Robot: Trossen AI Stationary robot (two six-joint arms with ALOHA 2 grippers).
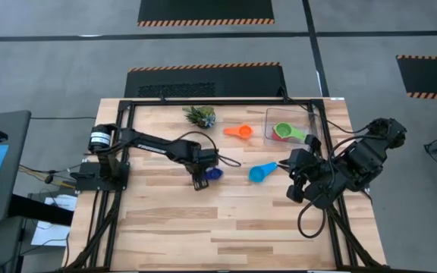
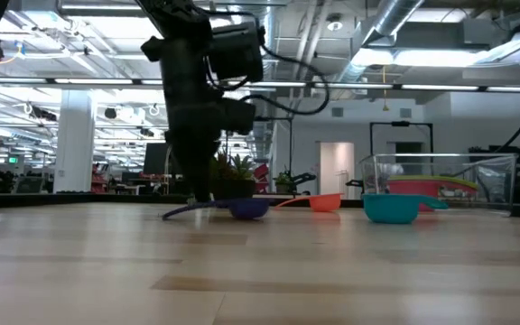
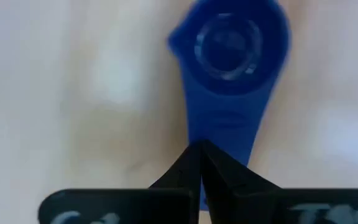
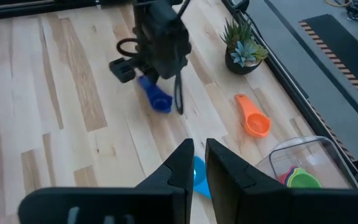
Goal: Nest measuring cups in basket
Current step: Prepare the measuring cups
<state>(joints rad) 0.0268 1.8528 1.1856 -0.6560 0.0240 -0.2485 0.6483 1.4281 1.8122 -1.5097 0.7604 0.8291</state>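
A grey floor (image 1: 51, 68) surrounds the wooden table (image 1: 226, 220). Behind the table, black mats (image 1: 205, 10) edged with orange stripes lie flat. Ceiling lights (image 2: 395, 56) glow overhead.

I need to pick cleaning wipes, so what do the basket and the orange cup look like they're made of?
Basket: likely clear hard plastic; the coloured cups inside show through its glossy walls.
Orange cup: seemingly moulded plastic, uniform smooth colour, slight sheen, handle formed as one piece with the bowl.
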